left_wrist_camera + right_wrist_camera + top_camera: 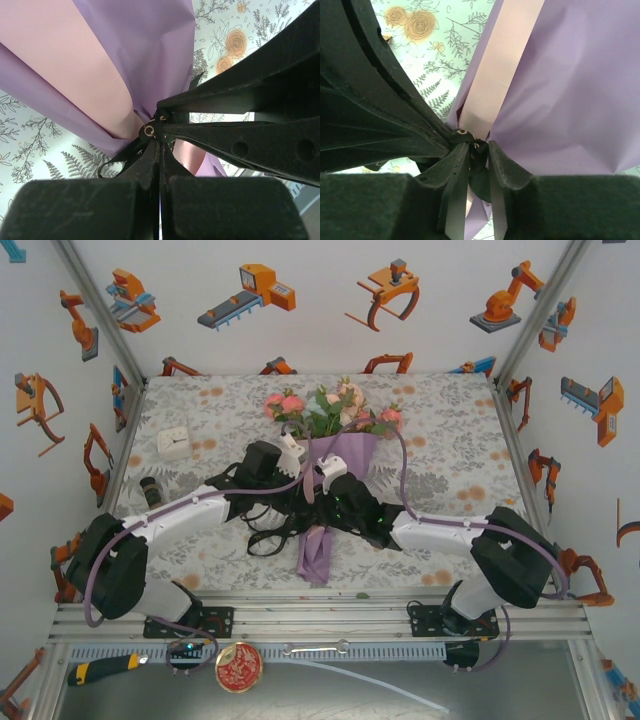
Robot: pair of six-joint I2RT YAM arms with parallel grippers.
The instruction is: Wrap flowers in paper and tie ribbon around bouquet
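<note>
The bouquet [338, 452] lies mid-frame on the floral tabletop [450, 465], blooms toward the top, lilac paper tail toward the bottom. The left tool [298, 478] and right tool [326, 486] meet at its narrow waist. The black ribbon [270, 530] lies tangled just lower left. A white box [175, 443] sits upper left.

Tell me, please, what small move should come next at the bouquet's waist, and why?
Probably close the right gripper: its jaws stand parted around the ribbon at the paper's pinched waist, while the left gripper is shut on the ribbon and could pull it snug.

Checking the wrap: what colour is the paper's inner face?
Pink; thin paper sheet shows best in left wrist view.
</note>
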